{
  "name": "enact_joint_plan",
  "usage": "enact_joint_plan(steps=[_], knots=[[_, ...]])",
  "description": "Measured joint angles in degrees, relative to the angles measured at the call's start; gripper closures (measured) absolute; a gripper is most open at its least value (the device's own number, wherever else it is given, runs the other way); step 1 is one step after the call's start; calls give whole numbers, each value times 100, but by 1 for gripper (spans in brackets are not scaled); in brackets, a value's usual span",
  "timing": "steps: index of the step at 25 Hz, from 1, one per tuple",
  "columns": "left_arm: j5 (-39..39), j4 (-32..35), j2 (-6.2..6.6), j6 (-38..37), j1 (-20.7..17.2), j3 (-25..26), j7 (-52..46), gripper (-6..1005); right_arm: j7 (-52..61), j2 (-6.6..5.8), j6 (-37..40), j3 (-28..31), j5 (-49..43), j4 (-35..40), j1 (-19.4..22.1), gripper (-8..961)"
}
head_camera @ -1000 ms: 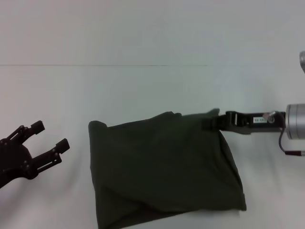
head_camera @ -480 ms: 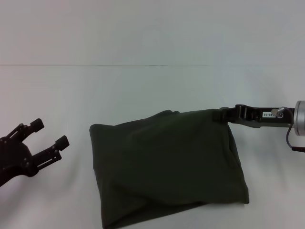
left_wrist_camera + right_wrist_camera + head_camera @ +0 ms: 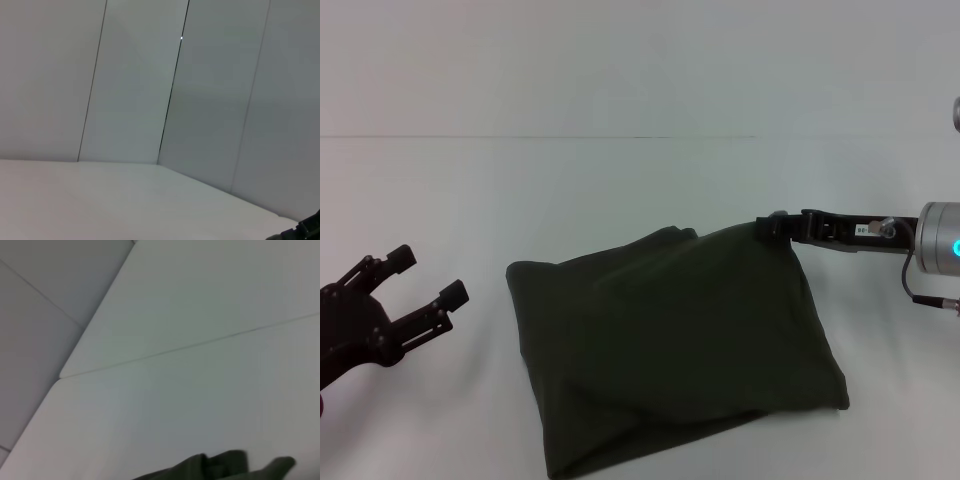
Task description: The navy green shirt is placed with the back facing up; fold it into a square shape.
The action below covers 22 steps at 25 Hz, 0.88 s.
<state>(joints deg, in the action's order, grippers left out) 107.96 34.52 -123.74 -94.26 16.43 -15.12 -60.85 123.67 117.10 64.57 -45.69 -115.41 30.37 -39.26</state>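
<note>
The navy green shirt (image 3: 670, 340) lies folded on the white table as a rough, slightly skewed rectangle, plain side up. Its far right corner reaches my right gripper (image 3: 776, 224), which comes in low from the right and is shut on that corner. A dark fold of the shirt (image 3: 220, 464) shows at the edge of the right wrist view. Well to the left of the shirt, my left gripper (image 3: 428, 277) hovers open with nothing in it.
The white table (image 3: 620, 180) stretches beyond the shirt to a pale wall at the back. The left wrist view holds only wall panels (image 3: 165, 90), bare table top and a bit of black gripper.
My right gripper drew the shirt's far right corner to the right, then came back slightly left. The cloth has spread flatter and shifted right. The left gripper has hardly moved.
</note>
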Motion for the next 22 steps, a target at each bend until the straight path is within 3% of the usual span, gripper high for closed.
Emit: enact_joint_plan(steps=[4,9,14,18,20,21,22], knots=[[-137,-145,32,-35,2,0,-26,65,-27,4,-257,106,9,16,46,676],[-255,-244,36,-76,9,1,-271,65,-355,-27,-248,607,73,60,244,434],[-268,-354,75,-118,109,-24,-1161,66,-1881,-41,721,912,831,69,565,235],[-230,-357,179,-172,191,-75,-2171,66,-3434,97,1568,705,883,69,621,157],[-221,-358,205,-199,198,-87,-2315,65,-4060,204,1681,440,799,45,625,131],[-192,-359,322,-298,221,-184,-2853,65,-4327,245,1655,301,785,-6,617,118],[-191,-359,330,-300,222,-196,-2881,65,-4527,275,1610,187,782,-85,600,105]])
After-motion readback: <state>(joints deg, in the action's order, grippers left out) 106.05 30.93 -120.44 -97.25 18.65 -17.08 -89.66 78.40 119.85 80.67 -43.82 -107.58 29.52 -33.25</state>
